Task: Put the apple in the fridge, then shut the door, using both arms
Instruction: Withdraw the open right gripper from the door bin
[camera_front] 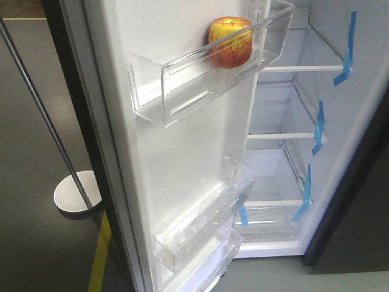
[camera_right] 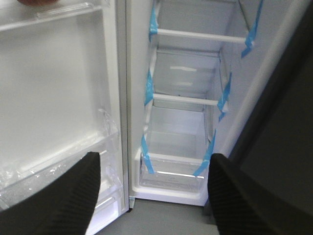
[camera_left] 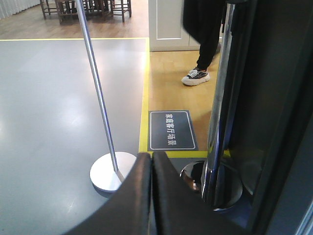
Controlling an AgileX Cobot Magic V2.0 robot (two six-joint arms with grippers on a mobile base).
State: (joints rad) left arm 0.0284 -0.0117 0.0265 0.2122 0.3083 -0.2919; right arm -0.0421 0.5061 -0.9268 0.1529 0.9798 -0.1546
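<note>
The apple (camera_front: 231, 41), red with yellow streaks, sits in the upper clear bin (camera_front: 182, 91) on the white inner lining of the door (camera_front: 182, 164), which stands wide open. To its right the fridge (camera_front: 285, 103) shows white walls, glass shelves and blue tape strips. My right gripper (camera_right: 154, 159) is open and holds nothing. It faces the lower fridge shelves (camera_right: 181, 142), with the door lining (camera_right: 58, 88) on its left. My left gripper (camera_left: 152, 161) is shut with nothing in it, low beside the door's dark outer face (camera_left: 264, 98) and a chrome pole (camera_left: 220, 98).
A metal pole on a round base (camera_left: 110, 171) stands on the grey floor left of the door (camera_front: 76, 194). A yellow floor line (camera_left: 144, 98), a floor sign (camera_left: 171, 129) and a person's legs (camera_left: 205, 44) lie beyond. A dark panel (camera_front: 358, 213) flanks the fridge's right side.
</note>
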